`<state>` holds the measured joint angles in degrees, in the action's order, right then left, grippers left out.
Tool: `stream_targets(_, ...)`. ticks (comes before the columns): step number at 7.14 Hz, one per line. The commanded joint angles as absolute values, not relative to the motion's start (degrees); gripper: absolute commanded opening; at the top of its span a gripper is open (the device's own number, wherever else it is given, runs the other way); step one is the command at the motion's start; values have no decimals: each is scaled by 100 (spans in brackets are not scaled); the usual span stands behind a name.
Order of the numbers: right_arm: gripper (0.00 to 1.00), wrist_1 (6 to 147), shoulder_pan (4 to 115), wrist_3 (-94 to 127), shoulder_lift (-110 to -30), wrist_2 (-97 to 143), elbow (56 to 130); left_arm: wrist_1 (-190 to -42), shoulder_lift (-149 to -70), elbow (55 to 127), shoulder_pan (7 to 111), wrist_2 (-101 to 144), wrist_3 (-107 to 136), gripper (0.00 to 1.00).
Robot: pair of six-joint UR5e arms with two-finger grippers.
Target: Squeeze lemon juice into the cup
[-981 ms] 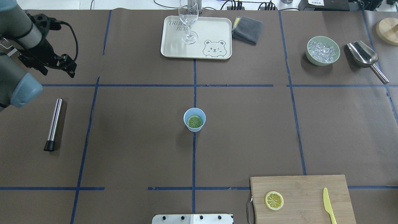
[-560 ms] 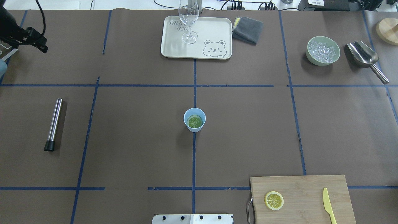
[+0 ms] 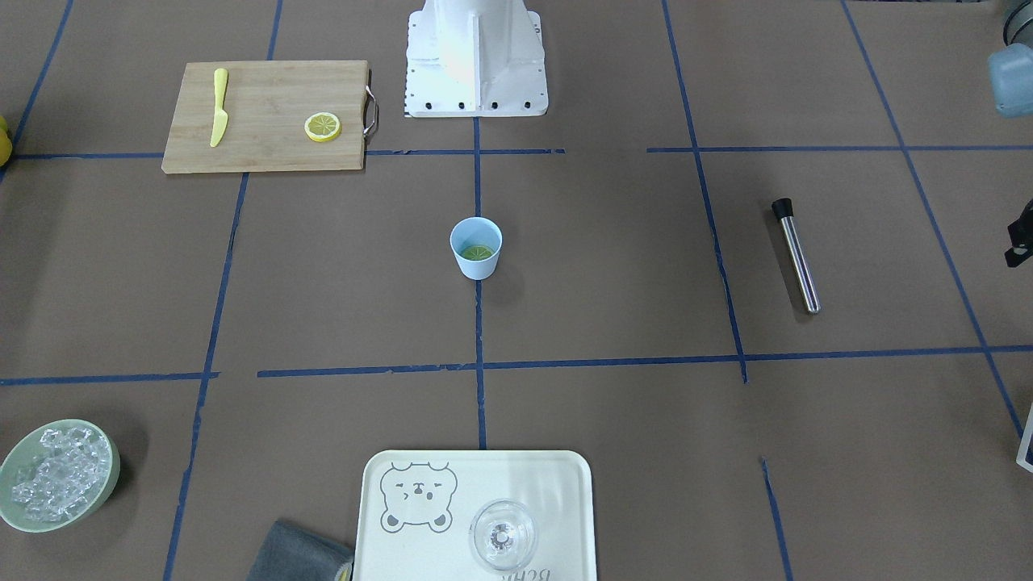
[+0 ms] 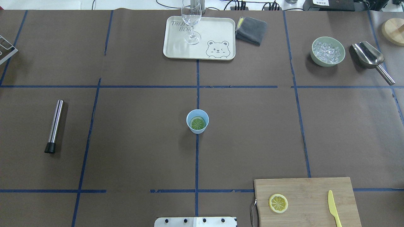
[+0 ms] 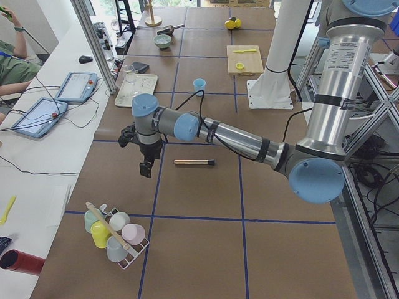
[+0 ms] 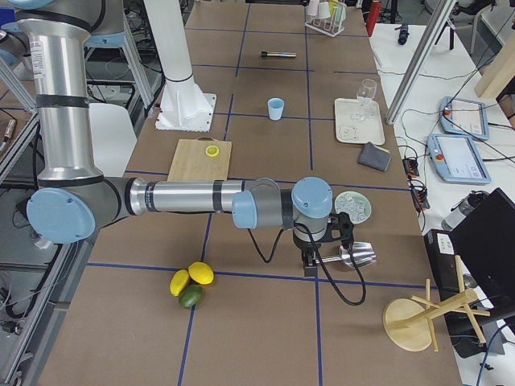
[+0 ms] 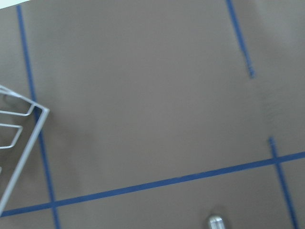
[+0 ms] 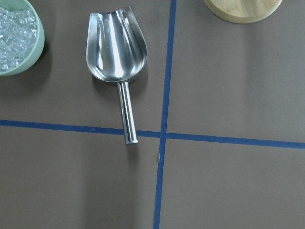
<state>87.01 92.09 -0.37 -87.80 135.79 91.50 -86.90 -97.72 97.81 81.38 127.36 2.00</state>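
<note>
Cup (image 4: 197, 114) mid-tabletop seemingly holds one slice (image 4: 198, 123); lemon (image 4: 278, 203) lies at five o'clock. Left gripper (image 5: 146, 168), right gripper (image 6: 309, 262): jaws apart or together, I cannot tell. A long reach could topple the cup.

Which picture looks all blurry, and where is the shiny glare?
Left wrist view: soft and blurry, its blue tape lines smeared. Right wrist view: sharp, with bright glare streaks inside the metal scoop. Overhead view: evenly lit, the cup casting only a faint shadow.

The tray (image 4: 221, 28) bore "TRIJ…" over "BEA…", the ends of both words hidden behind the glass (image 4: 191, 19).
</note>
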Motion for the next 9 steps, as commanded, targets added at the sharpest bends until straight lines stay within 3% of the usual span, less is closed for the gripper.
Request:
stream_targets(1,100,8701,9202,-35,-8780,13579,9149,-8736,-9344,9372,8751,13110,-412,100)
stream_targets(3,100,8719,9202,-35,-8780,13588,9158,-8868,-9290,9177,9269,13184,-791,100)
stream_targets(9,100,8728,9202,-44,-8833,13588,9149,-8859,-9044,9132,9264,13228,-686,100)
